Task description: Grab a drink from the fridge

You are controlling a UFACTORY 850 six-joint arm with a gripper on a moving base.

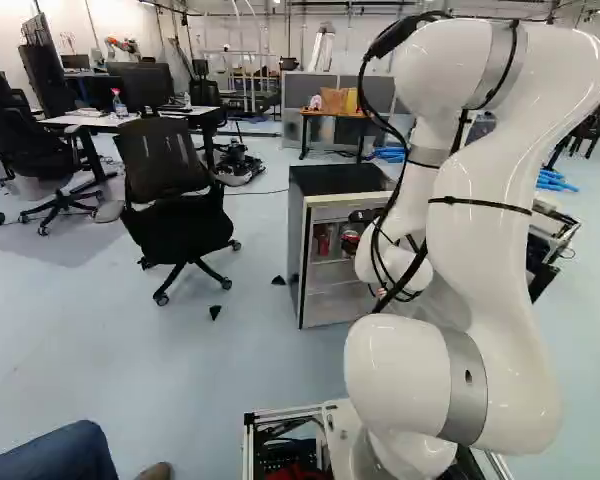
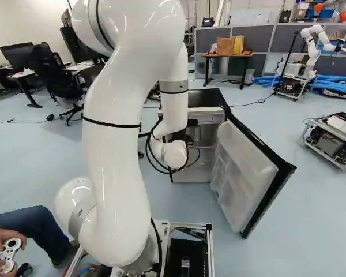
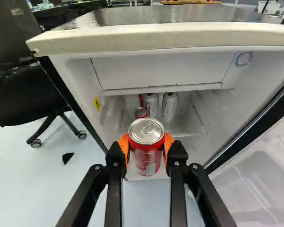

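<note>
My gripper (image 1: 360, 217) is partly hidden by the arm at the front of the open fridge (image 1: 296, 245) in the left base view. Seen from the wrist, the gripper (image 3: 146, 146) is shut on a red can (image 3: 146, 158), its orange pads touching both sides; the can stands upright, silver lid up. Beyond it, inside the fridge, another red can (image 3: 140, 112) stands near two silver cans (image 3: 169, 106), partly covered by the held one. The fridge door (image 2: 242, 173) stands open, its white shelved inner side showing in the right base view.
The fridge's top edge (image 3: 170, 39) runs above the opening. Left of the fridge is a black office chair (image 1: 175, 190). Another robot (image 2: 314, 46) stands at the far right, a wheeled frame (image 2: 334, 141) nearer. Someone's leg (image 1: 55, 455) is beside the base, left.
</note>
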